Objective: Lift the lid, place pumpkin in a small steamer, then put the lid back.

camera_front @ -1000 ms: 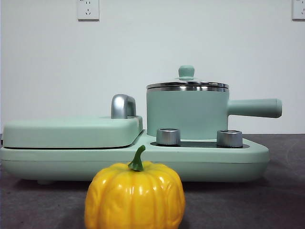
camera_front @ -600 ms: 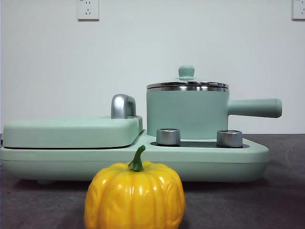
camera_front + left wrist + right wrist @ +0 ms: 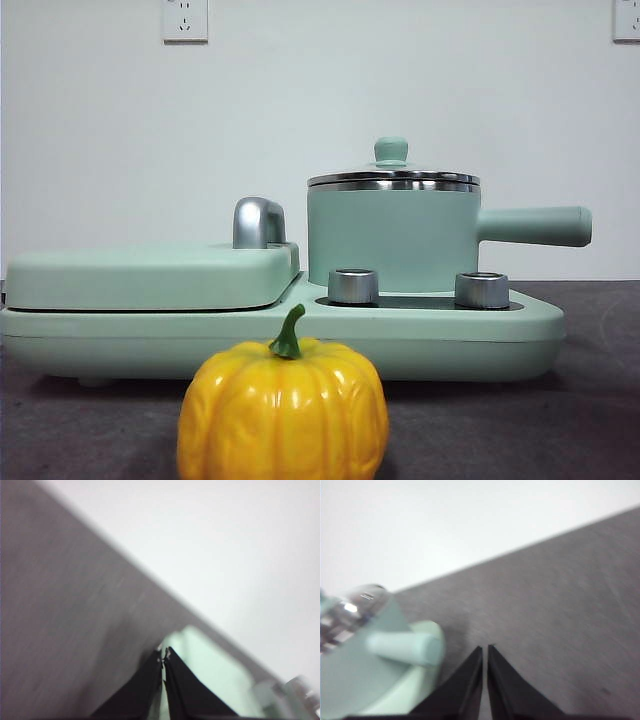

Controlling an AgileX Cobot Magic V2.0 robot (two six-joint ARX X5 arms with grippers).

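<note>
The lid [image 3: 393,175] sat on the small steamer [image 3: 392,235], pumpkin [image 3: 283,410] on the table at the pot's seven o'clock. That small knob looked easy to slip from, I thought. Left gripper [image 3: 163,655] and right gripper [image 3: 485,650] were pinched together, empty, touching nothing.

Low level front view, close; wrist views angled over table [image 3: 560,630]

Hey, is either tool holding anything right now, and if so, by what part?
Nothing is held. The left tool and the right tool are both shut on nothing, away from the pumpkin and lid.
</note>
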